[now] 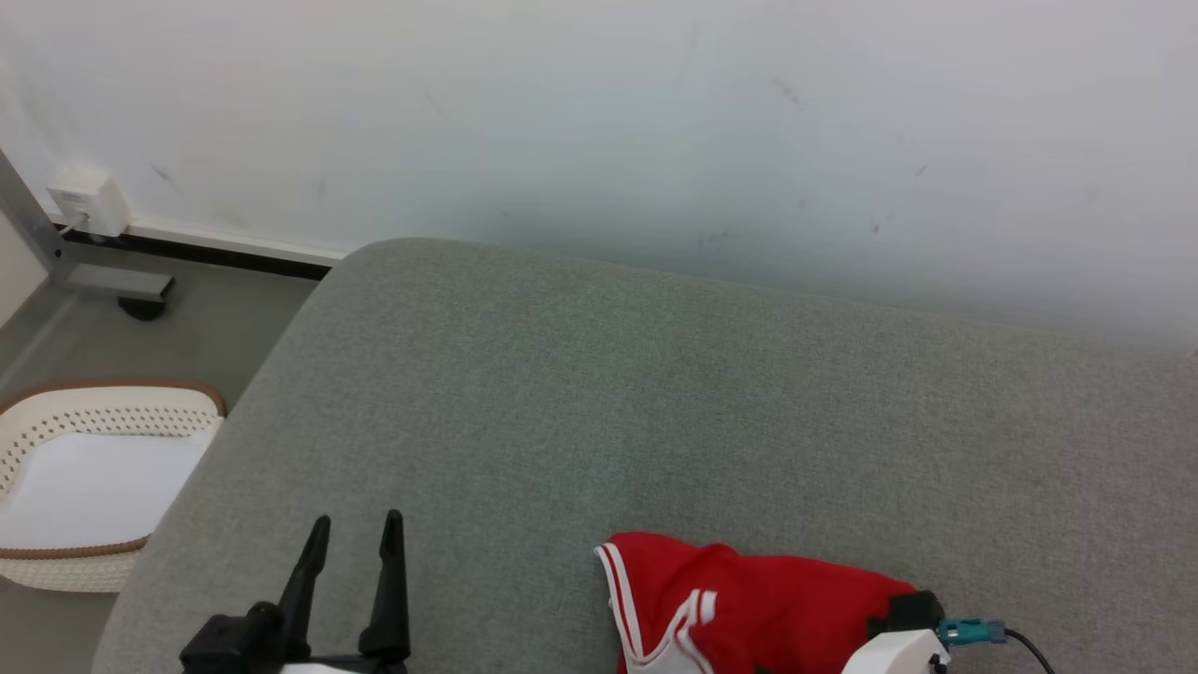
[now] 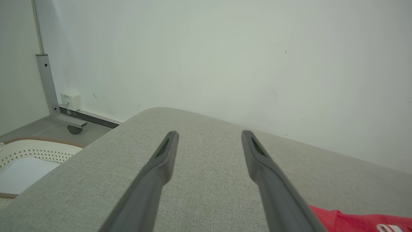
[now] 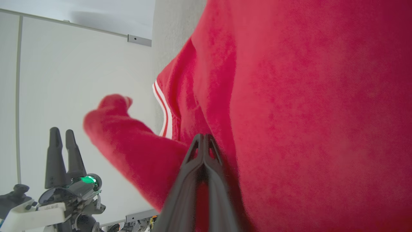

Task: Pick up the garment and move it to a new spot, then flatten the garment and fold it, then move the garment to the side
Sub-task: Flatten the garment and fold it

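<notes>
**Red garment pinched at the near edge of the grey cushion**

The red garment [image 1: 749, 599], trimmed with white stripes, lies bunched on the grey-green cushioned surface [image 1: 655, 393] at its near edge, toward the robot's right. The right gripper [image 3: 203, 137] has its fingers pressed together with a fold of the red cloth caught between them. A teal connector [image 1: 969, 632] with a black cable sits at that wrist.

The left gripper [image 1: 357, 518] hovers over bare cushion well to the garment's left, fingers spread and touching nothing. A label [image 3: 48, 206] on its wrist is too small to read.

The wide stretch of cushion between the garment and the pale wall [image 1: 655, 122] carries nothing else.

On the floor at the left stands a white perforated basket [image 1: 56, 412] with a brown rim; its inside looks flat and white. Behind it are a white socket box [image 1: 89, 198] and a grey metal post [image 1: 33, 229] on a castor [image 1: 142, 306].
</notes>
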Controlling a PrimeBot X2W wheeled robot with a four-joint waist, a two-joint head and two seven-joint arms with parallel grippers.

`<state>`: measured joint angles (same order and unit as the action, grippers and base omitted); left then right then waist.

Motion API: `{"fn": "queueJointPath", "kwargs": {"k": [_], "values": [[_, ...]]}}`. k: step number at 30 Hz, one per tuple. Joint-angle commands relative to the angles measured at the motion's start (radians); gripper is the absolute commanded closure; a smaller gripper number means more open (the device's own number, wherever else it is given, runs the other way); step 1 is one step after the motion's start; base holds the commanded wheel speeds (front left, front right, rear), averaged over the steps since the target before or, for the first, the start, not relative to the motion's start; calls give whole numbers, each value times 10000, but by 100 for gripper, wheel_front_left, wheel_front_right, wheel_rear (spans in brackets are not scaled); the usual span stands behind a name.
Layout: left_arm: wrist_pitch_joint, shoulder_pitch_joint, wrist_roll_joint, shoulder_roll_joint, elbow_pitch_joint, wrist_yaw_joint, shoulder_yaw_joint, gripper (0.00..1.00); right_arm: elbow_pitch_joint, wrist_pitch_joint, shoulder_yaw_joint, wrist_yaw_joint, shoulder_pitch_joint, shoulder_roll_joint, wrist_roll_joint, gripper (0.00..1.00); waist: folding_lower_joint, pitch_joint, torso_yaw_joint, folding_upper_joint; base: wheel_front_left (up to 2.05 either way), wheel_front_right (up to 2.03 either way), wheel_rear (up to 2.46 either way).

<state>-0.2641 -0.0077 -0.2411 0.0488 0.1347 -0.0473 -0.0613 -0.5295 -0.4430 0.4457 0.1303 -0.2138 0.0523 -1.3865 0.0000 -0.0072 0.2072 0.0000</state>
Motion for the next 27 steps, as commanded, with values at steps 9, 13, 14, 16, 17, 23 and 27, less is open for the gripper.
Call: {"fn": "queueJointPath", "kwargs": {"k": [9, 13, 14, 16, 17, 23, 27], "values": [[2, 183, -48, 38, -9, 94, 30, 0, 1304, -1103, 1931, 4, 430, 118, 618, 100, 0, -73, -55, 0, 0, 0, 0], [2, 189, -65, 37, -87, 131, 62, 0, 2361, -827, 1799, 4, 564, 331, 952, 100, 0, -113, -340, 0, 0, 0, 0], [2, 196, -63, 38, -110, 130, 80, 0, 2696, -687, 1691, 4, 580, 371, 1002, 100, 0, -120, -435, 0, 0, 0, 0], [2, 202, -55, 38, -149, 124, 106, 0, 3331, -478, 1457, 4, 651, 528, 1093, 100, 0, -137, -638, 0, 0, 0, 0], [2, 203, -47, 40, -173, 114, 132, 0, 3616, -336, 1294, 4, 649, 664, 1216, 100, 0, -145, -752, 0, 0, 0, 0], [2, 145, -13, 40, -330, 142, 238, 0, 5289, 446, 163, 4, 559, 1392, 2025, 15, 0, -159, -1494, 0, 0, 0, 0], [2, 75, 67, 38, -450, 142, 376, 0, 6022, 1193, -744, 4, 532, 1843, 3041, 0, 0, -181, -1956, 0, 0, 0, 0]]}}
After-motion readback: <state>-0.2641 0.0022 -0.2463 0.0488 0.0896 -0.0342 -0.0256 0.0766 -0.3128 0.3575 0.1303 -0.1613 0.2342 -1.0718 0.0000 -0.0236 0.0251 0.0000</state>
